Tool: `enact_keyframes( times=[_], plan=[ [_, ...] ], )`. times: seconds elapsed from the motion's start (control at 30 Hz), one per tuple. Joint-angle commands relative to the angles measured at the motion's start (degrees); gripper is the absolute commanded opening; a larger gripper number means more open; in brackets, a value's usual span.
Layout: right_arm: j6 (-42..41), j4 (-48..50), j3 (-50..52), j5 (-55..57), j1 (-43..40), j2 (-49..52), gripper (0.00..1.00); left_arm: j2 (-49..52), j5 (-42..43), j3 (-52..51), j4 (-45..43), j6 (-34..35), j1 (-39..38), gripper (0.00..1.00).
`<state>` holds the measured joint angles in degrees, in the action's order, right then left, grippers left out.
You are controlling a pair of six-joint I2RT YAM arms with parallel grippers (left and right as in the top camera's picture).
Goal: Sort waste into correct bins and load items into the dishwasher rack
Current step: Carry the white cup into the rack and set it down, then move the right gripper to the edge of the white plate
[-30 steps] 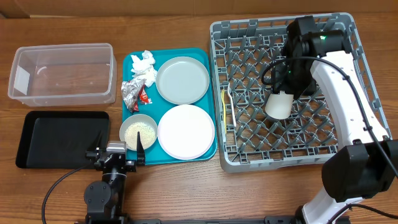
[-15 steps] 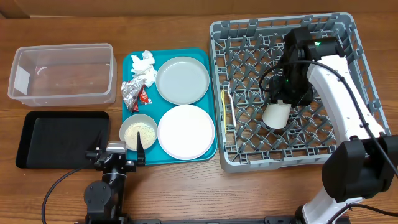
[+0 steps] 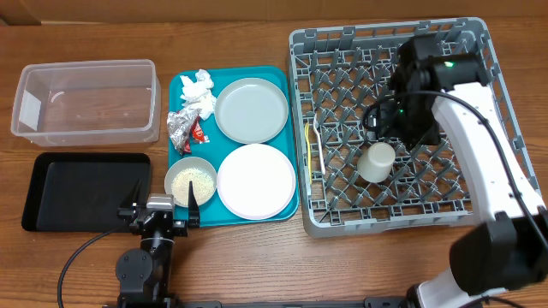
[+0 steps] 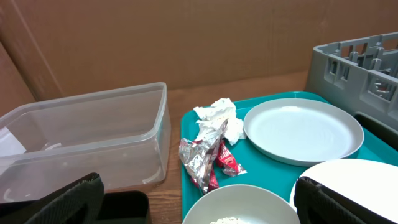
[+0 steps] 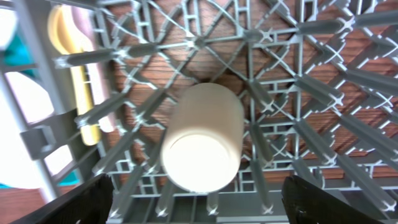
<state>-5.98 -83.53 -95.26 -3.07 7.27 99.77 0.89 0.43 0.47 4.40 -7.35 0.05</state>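
While left hand (image 4: 199, 202), right hand (image 5: 199, 202) gape wide: one cup (image 5: 202, 137) in rack (image 3: 296, 103), two plates (image 3: 251, 109) (image 3: 256, 180) outside.

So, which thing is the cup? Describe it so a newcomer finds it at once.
Start at the big grey rack on the right side of the table. Near its middle, among the pegs, sits the cup, to the right of the yellow utensil that lies by the rack's left wall. It is the only white, cylindrical thing inside the rack.
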Motion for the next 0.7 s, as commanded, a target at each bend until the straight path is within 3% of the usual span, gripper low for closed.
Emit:
enact_keyframes(
  times=[0.0, 0.27, 0.67],
  plan=[
    [0.0, 1.2, -1.6, -5.3, 0.4, -2.7, 0.87, -0.2, -0.2, -0.2, 0.1, 1.0, 0.3, 1.00],
    [5.5, 5.7, -1.6, -9.9, 7.1, -5.3, 0.81, -0.2, -0.2, -0.2, 0.1, 1.0, 0.3, 1.00],
    [4.1, 15.6, -1.4, -7.5, 34.0, -7.8, 0.83, -0.2, -0.2, -0.2, 0.1, 1.0, 0.3, 1.00]
  ],
)
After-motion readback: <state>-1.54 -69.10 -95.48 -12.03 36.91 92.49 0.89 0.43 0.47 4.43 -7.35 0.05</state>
